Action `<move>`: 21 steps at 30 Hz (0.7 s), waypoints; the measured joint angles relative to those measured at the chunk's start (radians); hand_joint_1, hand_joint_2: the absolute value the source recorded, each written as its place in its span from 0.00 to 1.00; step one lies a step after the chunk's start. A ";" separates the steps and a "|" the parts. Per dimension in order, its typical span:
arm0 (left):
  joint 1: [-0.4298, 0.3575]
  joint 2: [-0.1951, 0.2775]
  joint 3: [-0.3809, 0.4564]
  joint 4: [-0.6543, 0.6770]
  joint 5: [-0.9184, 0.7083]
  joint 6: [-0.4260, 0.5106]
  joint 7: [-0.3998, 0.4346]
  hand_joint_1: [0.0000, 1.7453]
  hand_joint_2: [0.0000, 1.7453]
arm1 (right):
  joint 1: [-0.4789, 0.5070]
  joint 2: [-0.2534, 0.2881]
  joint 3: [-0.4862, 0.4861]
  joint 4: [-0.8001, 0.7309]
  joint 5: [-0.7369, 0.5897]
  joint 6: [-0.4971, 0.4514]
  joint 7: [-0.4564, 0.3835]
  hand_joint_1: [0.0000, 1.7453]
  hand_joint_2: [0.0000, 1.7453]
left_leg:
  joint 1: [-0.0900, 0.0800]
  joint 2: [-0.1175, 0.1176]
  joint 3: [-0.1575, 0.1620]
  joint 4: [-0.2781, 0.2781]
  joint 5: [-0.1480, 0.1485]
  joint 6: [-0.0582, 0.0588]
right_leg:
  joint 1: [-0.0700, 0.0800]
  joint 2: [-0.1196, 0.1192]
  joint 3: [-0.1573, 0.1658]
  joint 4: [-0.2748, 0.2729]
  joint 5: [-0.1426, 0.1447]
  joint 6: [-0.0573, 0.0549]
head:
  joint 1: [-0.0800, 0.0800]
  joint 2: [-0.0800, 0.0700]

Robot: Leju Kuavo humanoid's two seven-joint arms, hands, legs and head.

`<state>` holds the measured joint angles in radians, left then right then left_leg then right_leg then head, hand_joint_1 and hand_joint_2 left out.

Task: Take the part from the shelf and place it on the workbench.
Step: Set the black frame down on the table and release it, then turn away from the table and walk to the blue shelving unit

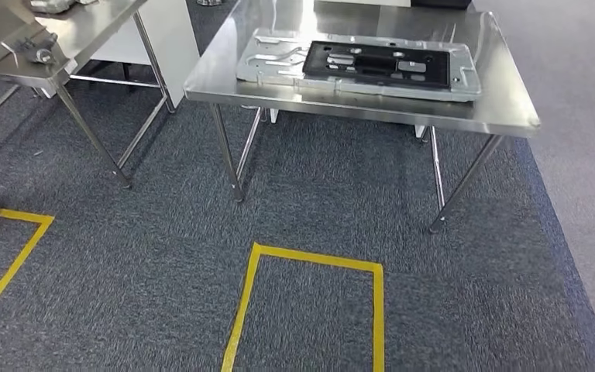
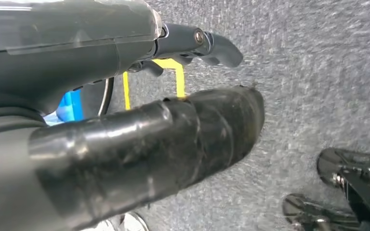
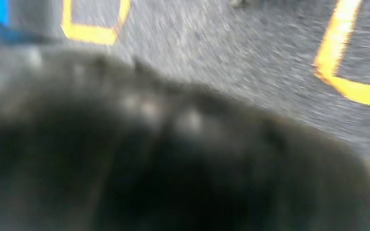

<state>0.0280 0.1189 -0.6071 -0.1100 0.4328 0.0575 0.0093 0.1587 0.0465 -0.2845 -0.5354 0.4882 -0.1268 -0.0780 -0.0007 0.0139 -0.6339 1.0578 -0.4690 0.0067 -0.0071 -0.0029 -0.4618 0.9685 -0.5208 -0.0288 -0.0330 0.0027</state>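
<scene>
Left robot hand (image 2: 139, 144) over carpet (nothing held), black part (image 1: 380, 62) on workbench (image 1: 511, 108)

A grey carpet floor (image 1: 155, 256) fills the near ground, marked with a yellow tape rectangle (image 1: 310, 260) near the middle and a second yellow tape corner (image 1: 23, 225) at the near left. At the far left stands a second steel desk (image 1: 85, 27) on slanted legs, with small metal items (image 1: 35, 50) on its near edge. Behind it is a white cabinet (image 1: 174, 35).
</scene>
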 joint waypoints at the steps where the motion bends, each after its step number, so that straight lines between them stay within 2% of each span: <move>1: 0.000 0.000 -0.002 0.000 0.003 0.000 0.000 0.00 0.00 | -0.009 0.009 -0.021 0.023 -0.021 0.006 0.013 0.00 0.00 | 0.003 -0.003 -0.011 0.046 -0.057 -0.004 | -0.001 0.002 -0.015 0.000 0.014 -0.004 | 0.000 0.000; 2: 0.000 0.000 -0.003 0.000 0.008 -0.001 0.001 0.00 0.00 | -0.017 0.019 -0.047 0.049 -0.047 0.015 0.027 0.00 0.00 | 0.004 -0.005 -0.020 0.105 -0.112 -0.009 | -0.001 0.006 -0.032 0.000 0.027 -0.006 | -0.001 0.000; 3: 0.001 0.000 -0.003 0.000 0.013 -0.001 0.001 0.00 0.00 | -0.025 0.029 -0.075 0.077 -0.076 0.025 0.039 0.00 0.00 | 0.006 -0.005 -0.026 0.165 -0.148 -0.012 | -0.001 0.010 -0.051 0.003 0.040 -0.005 | -0.001 0.000; 4: 0.001 0.000 -0.004 0.000 0.018 -0.001 0.002 0.00 0.00 | -0.032 0.039 -0.103 0.103 -0.102 0.036 0.049 0.00 0.00 | 0.006 -0.005 -0.024 0.209 -0.156 -0.015 | -0.001 0.014 -0.070 0.007 0.053 -0.004 | -0.001 0.000; 5: 0.000 0.000 -0.004 0.000 0.023 -0.001 0.002 0.00 0.00 | -0.038 0.050 -0.132 0.128 -0.124 0.046 0.058 0.00 0.00 | 0.007 -0.006 -0.009 0.226 -0.139 -0.016 | -0.001 0.019 -0.092 0.014 0.065 -0.002 | -0.001 0.000; 6: 0.000 0.000 -0.004 0.000 0.027 -0.001 0.003 0.00 0.00 | -0.044 0.062 -0.157 0.147 -0.138 0.054 0.067 0.00 0.00 | 0.008 -0.009 0.021 0.209 -0.109 -0.015 | -0.001 0.026 -0.113 0.021 0.075 0.001 | -0.001 0.000; 7: 0.000 0.000 -0.004 0.000 0.032 -0.001 0.004 0.00 0.00 | -0.051 0.075 -0.179 0.162 -0.144 0.060 0.077 0.00 0.00 | 0.008 -0.023 0.070 0.157 -0.084 -0.012 | -0.001 0.033 -0.131 0.030 0.085 0.004 | -0.001 0.000; 8: -0.001 0.000 -0.004 0.000 0.038 -0.001 0.006 0.00 0.00 | -0.058 0.089 -0.199 0.173 -0.146 0.066 0.088 0.00 0.00 | 0.008 -0.046 0.132 0.083 -0.075 -0.007 | -0.001 0.042 -0.147 0.039 0.095 0.008 | -0.001 0.000; 9: 0.000 0.000 -0.004 0.001 0.045 -0.001 0.009 0.00 0.00 | -0.063 0.101 -0.214 0.179 -0.142 0.072 0.100 0.00 0.00 | 0.007 -0.070 0.190 0.004 -0.084 -0.001 | 0.001 0.052 -0.160 0.048 0.104 0.013 | -0.001 0.000; 10: 0.001 0.000 -0.003 0.001 0.054 -0.001 0.012 0.00 0.00 | -0.068 0.111 -0.226 0.183 -0.135 0.080 0.112 0.00 0.00 | 0.006 -0.088 0.230 -0.057 -0.098 0.005 | 0.002 0.062 -0.169 0.054 0.115 0.018 | -0.001 0.000; 11: 0.001 0.000 -0.003 0.002 0.065 -0.002 0.016 0.00 0.00 | -0.070 0.118 -0.235 0.186 -0.125 0.090 0.124 0.00 0.00 | 0.003 -0.093 0.249 -0.091 -0.109 0.010 | 0.002 0.072 -0.177 0.056 0.127 0.024 | -0.001 0.000; 13: -0.001 0.001 0.001 0.002 0.086 -0.005 0.023 0.00 0.00 | -0.073 0.125 -0.247 0.195 -0.106 0.114 0.147 0.00 0.00 | 0.003 -0.069 0.238 -0.102 -0.098 0.023 | 0.002 0.086 -0.191 0.056 0.145 0.036 | 0.000 0.000; 14: -0.003 0.002 0.004 0.002 0.092 -0.009 0.027 0.00 0.00 | -0.077 0.126 -0.251 0.201 -0.100 0.124 0.154 0.00 0.00 | 0.004 -0.054 0.228 -0.102 -0.087 0.033 | 0.001 0.078 -0.200 0.067 0.128 0.040 | 0.001 0.000; 15: -0.004 0.005 0.005 0.002 0.095 -0.013 0.032 0.00 0.00 | -0.082 0.126 -0.254 0.207 -0.096 0.131 0.157 0.00 0.00 | 0.006 -0.037 0.216 -0.104 -0.074 0.042 | -0.001 0.062 -0.212 0.096 0.091 0.042 | 0.001 0.000; 16: -0.004 0.008 0.006 0.002 0.096 -0.018 0.037 0.00 0.00 | -0.089 0.126 -0.257 0.214 -0.094 0.138 0.157 0.00 0.00 | 0.006 -0.020 0.202 -0.104 -0.062 0.048 | -0.004 0.041 -0.225 0.146 0.034 0.044 | 0.002 0.000; 17: -0.002 0.010 0.007 0.002 0.096 -0.021 0.041 0.00 0.00 | -0.095 0.126 -0.259 0.220 -0.094 0.142 0.153 0.00 0.00 | 0.005 -0.006 0.187 -0.103 -0.052 0.051 | -0.006 0.024 -0.238 0.208 -0.021 0.048 | 0.003 0.000; 18: -0.001 0.013 0.007 0.002 0.095 -0.023 0.045 0.00 0.00 | -0.100 0.126 -0.263 0.226 -0.095 0.145 0.148 0.00 0.00 | 0.005 0.010 0.171 -0.100 -0.041 0.051 | -0.008 0.015 -0.247 0.272 -0.058 0.054 | 0.003 0.000; 19: 0.000 0.014 0.006 0.002 0.093 -0.025 0.046 0.00 0.00 | -0.104 0.126 -0.267 0.233 -0.095 0.146 0.142 0.00 0.00 | 0.004 0.025 0.152 -0.095 -0.031 0.050 | -0.011 0.010 -0.248 0.322 -0.067 0.059 | 0.003 0.000; 20: 0.000 0.016 0.006 0.002 0.091 -0.025 0.046 0.00 0.00 | -0.108 0.126 -0.270 0.238 -0.095 0.147 0.136 0.00 0.00 | 0.003 0.040 0.133 -0.089 -0.022 0.048 | -0.013 0.007 -0.236 0.345 -0.051 0.063 | 0.003 0.000; 21: -0.001 0.018 0.006 0.002 0.088 -0.026 0.044 0.00 0.00 | -0.111 0.126 -0.272 0.243 -0.095 0.148 0.130 0.00 0.00 | 0.003 0.054 0.113 -0.081 -0.014 0.045 | -0.014 0.003 -0.208 0.338 -0.022 0.064 | 0.003 0.000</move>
<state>0.0270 0.1365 -0.6008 -0.1076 0.5207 0.0312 0.0538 0.0476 0.1721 -0.5568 -0.2927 0.3933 0.0210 0.0525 0.0019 0.0677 -0.5212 0.9769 -0.4826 0.0521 -0.0214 -0.0003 -0.6696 1.3063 -0.5427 0.0351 -0.0302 0.0027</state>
